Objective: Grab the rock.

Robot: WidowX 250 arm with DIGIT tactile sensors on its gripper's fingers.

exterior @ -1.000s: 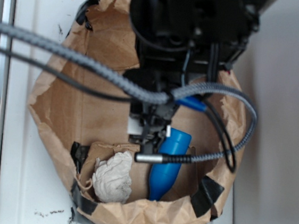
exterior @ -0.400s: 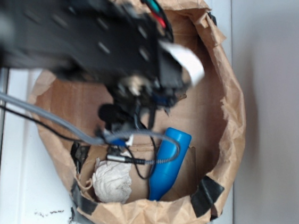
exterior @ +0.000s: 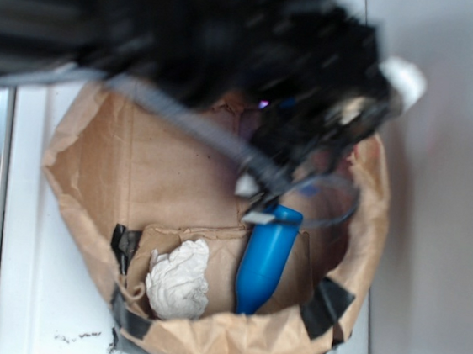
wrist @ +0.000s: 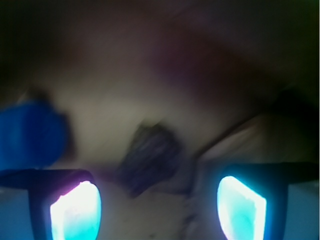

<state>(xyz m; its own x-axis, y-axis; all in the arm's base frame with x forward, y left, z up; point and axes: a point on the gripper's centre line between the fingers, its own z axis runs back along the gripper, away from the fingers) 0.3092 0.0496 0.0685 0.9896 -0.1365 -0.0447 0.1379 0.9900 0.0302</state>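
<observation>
Wrist view, left to right: blue plastic bottle (wrist: 30, 132) at far left edge; dark rock (wrist: 150, 155) lying loose on brown paper floor, centred ahead of gripper (wrist: 157, 205) and between the lines of its two glowing fingertips (wrist: 75, 210); jaws spread wide, nothing between them. Probably lined up this way for a straddling descent onto the stone. Exterior view: paper bag (exterior: 93, 170) with taped rim, holding crumpled white paper ball (exterior: 179, 279) at lower left, bottle beside it; arm blurred above, hiding rock there.
</observation>
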